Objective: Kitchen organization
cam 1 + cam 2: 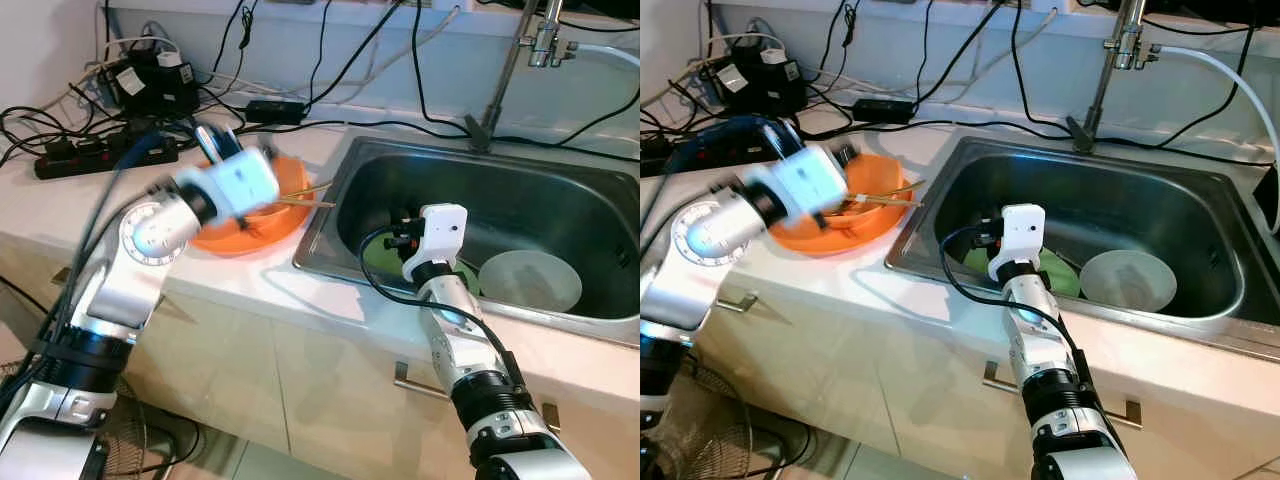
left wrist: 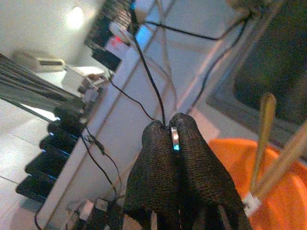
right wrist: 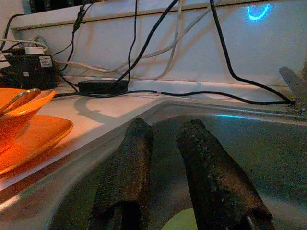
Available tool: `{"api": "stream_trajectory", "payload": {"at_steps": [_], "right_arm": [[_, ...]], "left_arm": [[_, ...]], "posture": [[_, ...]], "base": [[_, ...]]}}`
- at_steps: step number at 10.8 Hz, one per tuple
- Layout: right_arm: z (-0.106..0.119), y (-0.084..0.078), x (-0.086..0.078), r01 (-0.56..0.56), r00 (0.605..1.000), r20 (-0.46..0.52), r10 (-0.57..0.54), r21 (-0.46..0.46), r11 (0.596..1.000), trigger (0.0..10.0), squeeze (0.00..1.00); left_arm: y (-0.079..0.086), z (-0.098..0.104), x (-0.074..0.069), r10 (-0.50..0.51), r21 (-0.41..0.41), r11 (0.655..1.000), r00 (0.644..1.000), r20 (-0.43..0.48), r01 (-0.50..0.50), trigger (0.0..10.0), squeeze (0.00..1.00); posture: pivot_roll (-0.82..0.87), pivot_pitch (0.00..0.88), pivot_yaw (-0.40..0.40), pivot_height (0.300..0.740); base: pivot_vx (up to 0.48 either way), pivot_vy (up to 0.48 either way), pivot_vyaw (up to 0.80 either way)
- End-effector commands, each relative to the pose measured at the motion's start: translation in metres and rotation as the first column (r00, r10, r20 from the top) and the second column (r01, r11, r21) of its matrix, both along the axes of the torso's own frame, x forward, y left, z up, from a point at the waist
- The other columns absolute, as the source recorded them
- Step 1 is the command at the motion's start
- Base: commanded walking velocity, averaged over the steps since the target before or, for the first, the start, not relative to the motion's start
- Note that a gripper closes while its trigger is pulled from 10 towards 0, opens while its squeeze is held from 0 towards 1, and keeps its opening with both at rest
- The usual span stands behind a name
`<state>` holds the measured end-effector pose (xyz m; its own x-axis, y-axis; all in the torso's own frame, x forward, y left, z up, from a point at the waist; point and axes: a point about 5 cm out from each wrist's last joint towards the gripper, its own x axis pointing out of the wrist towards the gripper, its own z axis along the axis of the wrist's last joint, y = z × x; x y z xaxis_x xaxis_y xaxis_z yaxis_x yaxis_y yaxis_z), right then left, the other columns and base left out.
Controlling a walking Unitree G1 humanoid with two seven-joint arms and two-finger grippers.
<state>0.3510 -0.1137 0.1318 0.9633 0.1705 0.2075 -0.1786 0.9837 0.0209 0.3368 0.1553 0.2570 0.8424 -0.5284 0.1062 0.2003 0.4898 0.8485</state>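
Two chopsticks (image 1: pixel 305 195) in orange bowl (image 1: pixel 285 215) under closed left pincer (image 2: pixel 173 136); right pincer (image 3: pixel 165 132) narrowly parted over sink (image 1: pixel 560 205).

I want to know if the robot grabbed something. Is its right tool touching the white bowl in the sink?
Apart. In the right eye view, the right tool hangs over the green plate, with part of that plate between it and the white bowl.
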Motion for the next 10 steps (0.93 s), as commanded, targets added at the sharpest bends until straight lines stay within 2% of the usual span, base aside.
{"api": "stream_trajectory", "payload": {"at_steps": [1,2,3,4,5,6,7,8,9,10], "right_arm": [[-0.006,-0.004,0.0,0.005,1.0,-0.03,-0.005,0.006,1.0,10.0,0.0],[-0.005,-0.005,0.0,0.006,1.0,-0.029,-0.005,0.004,1.0,10.0,0.0],[-0.004,-0.005,0.001,0.007,1.0,-0.024,-0.007,0.002,1.0,10.0,0.0],[-0.003,-0.004,0.001,0.009,1.0,-0.02,-0.009,0.001,1.0,10.0,0.0],[-0.002,-0.004,0.001,0.004,1.0,-0.012,-0.004,0.002,1.0,10.0,0.03],[0.001,-0.005,0.001,-0.001,1.0,0.002,0.001,0.002,1.0,10.0,1.0],[0.011,-0.007,0.002,0.007,0.998,0.056,-0.004,-0.055,0.998,10.0,1.0],[0.019,-0.005,0.003,-0.002,0.996,0.087,0.007,-0.052,0.999,10.0,1.0],[0.032,0.003,0.001,-0.052,0.986,0.152,0.063,-0.076,0.996,10.0,1.0],[0.038,0.007,-0.002,-0.087,0.979,0.177,0.099,-0.073,0.994,10.0,1.0]], "left_arm": [[-0.004,0.017,-0.003,-0.016,-0.04,0.999,0.998,0.068,0.019,10.0,0.0],[-0.007,0.025,-0.004,-0.025,-0.09,0.995,0.993,0.114,0.035,10.0,0.0],[-0.017,0.029,-0.004,-0.05,-0.189,0.979,0.986,0.16,0.081,10.0,0.0],[-0.028,0.025,-0.004,-0.076,-0.245,0.963,0.986,0.151,0.112,10.0,0.0],[-0.046,0.018,-0.005,-0.156,-0.292,0.939,0.981,0.115,0.184,10.0,0.0],[-0.06,0.016,-0.008,-0.22,-0.354,0.904,0.97,0.099,0.241,10.0,0.0],[-0.082,0.013,-0.013,-0.308,-0.414,0.854,0.948,0.084,0.315,10.0,0.0],[-0.092,0.013,-0.016,-0.349,-0.43,0.832,0.933,0.085,0.351,10.0,0.0],[-0.108,0.014,-0.023,-0.411,-0.438,0.801,0.907,0.093,0.408,10.0,0.0],[-0.114,0.014,-0.025,-0.433,-0.44,0.79,0.896,0.093,0.427,10.0,0.0]], "posture": [[0.19,0.0,0.033,0.74],[0.19,0.0,0.033,0.74],[0.19,0.0,0.033,0.74],[0.18,0.0,0.034,0.74],[0.17,0.0,0.033,0.74],[0.17,0.0,0.033,0.74],[0.17,0.0,0.032,0.74],[0.16,0.0,0.033,0.74],[0.16,0.0,0.037,0.74],[0.16,0.0,0.037,0.74]], "base": [[0.0,0.0,0.0],[0.0,0.0,0.0],[0.0,0.0,0.0],[0.0,0.0,0.0],[0.0,0.0,0.0],[0.0,0.0,0.0],[0.0,0.0,0.0],[0.0,0.0,0.0],[0.0,0.0,0.0],[0.0,0.0,0.0]]}}
